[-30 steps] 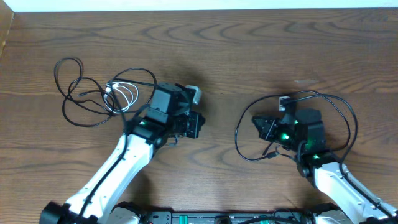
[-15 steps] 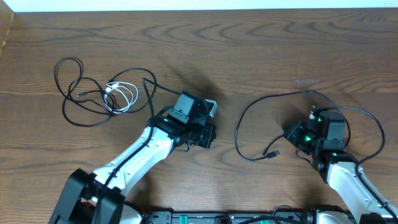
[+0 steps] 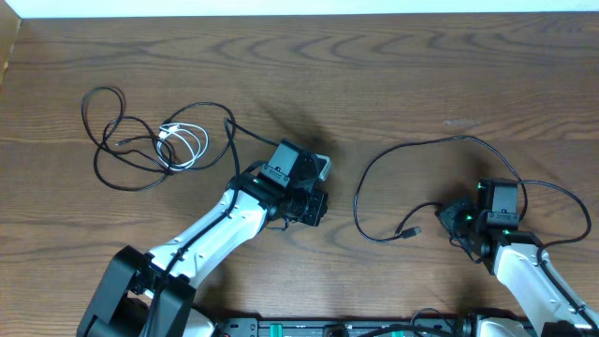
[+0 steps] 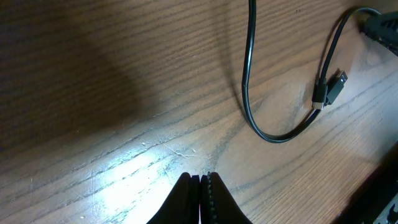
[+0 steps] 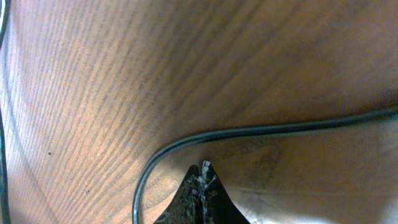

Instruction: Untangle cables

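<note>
Nearest, on the right, the right gripper [image 5: 202, 168] has its jaws together on nothing. Its tip sits just beside the black loop [image 3: 357, 201], I'd guess ready to take it. The left gripper [image 4: 200, 180], jaws also together and empty, hovers over bare table [image 3: 374, 75]. Far left, a second black cable [image 3: 85, 108] lies crossed with the white cable [image 3: 187, 145], not yet parted. By my count there are two black lengths and one white.

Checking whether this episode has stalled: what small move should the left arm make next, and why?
Probably open the left gripper and move it toward the white cable. Its jaws are shut on nothing over bare tabletop, while that cable lies crossed with the black cable at the far left.
</note>
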Controlling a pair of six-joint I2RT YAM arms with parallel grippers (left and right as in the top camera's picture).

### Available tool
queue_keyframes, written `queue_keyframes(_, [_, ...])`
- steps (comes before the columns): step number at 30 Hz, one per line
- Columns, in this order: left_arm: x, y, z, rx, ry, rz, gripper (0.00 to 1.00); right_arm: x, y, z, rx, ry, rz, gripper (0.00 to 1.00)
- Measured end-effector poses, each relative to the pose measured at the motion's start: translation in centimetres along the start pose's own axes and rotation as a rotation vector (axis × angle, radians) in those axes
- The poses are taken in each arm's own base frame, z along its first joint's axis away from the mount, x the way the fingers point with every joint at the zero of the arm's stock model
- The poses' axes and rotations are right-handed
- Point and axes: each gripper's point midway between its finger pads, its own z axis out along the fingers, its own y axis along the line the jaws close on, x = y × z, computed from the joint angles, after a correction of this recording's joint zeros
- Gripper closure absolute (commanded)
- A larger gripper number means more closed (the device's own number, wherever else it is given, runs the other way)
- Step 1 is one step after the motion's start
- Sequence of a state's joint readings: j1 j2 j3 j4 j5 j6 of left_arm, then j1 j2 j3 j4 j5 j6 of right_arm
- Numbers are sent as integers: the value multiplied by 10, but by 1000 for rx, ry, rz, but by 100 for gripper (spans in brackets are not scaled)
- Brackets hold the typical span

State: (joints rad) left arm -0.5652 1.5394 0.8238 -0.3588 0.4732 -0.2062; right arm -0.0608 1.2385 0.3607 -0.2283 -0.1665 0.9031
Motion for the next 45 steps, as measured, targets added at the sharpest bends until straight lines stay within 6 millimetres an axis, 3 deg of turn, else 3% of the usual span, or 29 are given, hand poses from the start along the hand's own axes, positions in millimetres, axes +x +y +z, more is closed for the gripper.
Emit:
queue_keyframes(13, [0, 0, 0, 0, 1, -1, 91, 8, -7, -1, 0, 16, 103, 99])
queue_keyframes(15, [0, 0, 0, 0, 1, 0, 86, 10, -6, -1, -8, 24, 114, 99])
queue_keyframes(21, [0, 0, 0, 0, 2, -1, 85, 19, -3, 0, -31, 66, 127, 99])
queue_keyframes(33, [0, 0, 0, 0, 1, -1, 85, 46, 13, 2, -70, 125, 16, 98])
queue_keyframes(35, [0, 0, 0, 0, 1, -1, 85, 47, 14, 3, -71, 126, 9, 96])
queue_keyframes(38, [0, 0, 0, 0, 1, -1, 85, 48, 17, 2, -80, 128, 9, 83])
queue_keyframes(40, [0, 0, 0, 0, 1, 0, 85, 48, 19, 2, -87, 129, 8, 82])
queue_keyframes(42, [0, 0, 0, 0, 1, 0, 85, 48, 19, 2, -90, 130, 6, 88])
queue_keyframes(43, [0, 0, 0, 0, 1, -1, 85, 48, 19, 2, -87, 130, 10, 99])
queue_keyframes(45, [0, 0, 0, 0, 1, -1, 86, 48, 16, 3, -79, 129, 9, 99])
